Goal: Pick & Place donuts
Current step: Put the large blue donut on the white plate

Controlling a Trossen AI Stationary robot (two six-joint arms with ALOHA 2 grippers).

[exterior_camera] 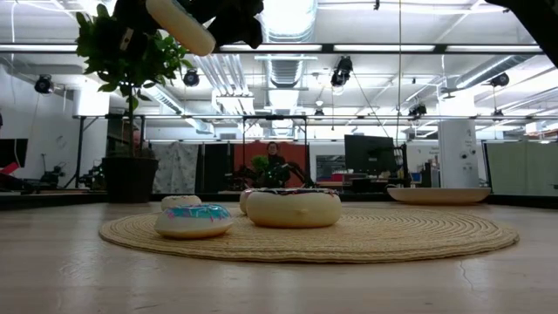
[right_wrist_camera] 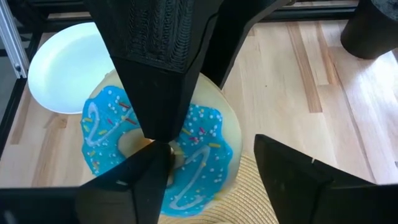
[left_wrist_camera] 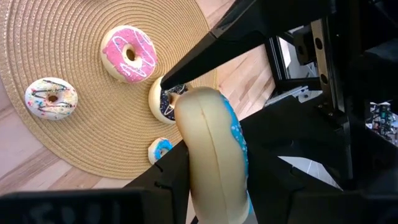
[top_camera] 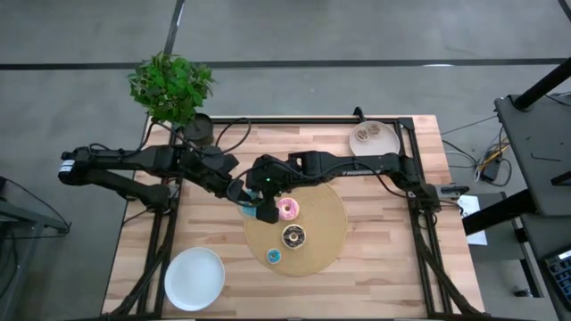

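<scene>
A blue-iced donut (left_wrist_camera: 214, 155), cream-sided and smooth, sits on edge at frame centre, held above the woven straw mat (top_camera: 326, 234); the left gripper (left_wrist_camera: 211, 186) is clamped on it, and the right gripper is part open at it. Judging by this, it's a handover: one should release only once the other's hold is firm. Pink (top_camera: 287, 209), chocolate (top_camera: 293, 236) and tiny blue (top_camera: 274, 257) donuts lie on the mat

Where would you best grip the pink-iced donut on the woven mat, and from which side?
From straight above: the pink-iced donut lies flat on the woven mat, hole up. Probably one finger in the hole, one outside the ring, on the side away from the left gripper and right gripper, both at the lifted blue-iced donut beside it.
</scene>
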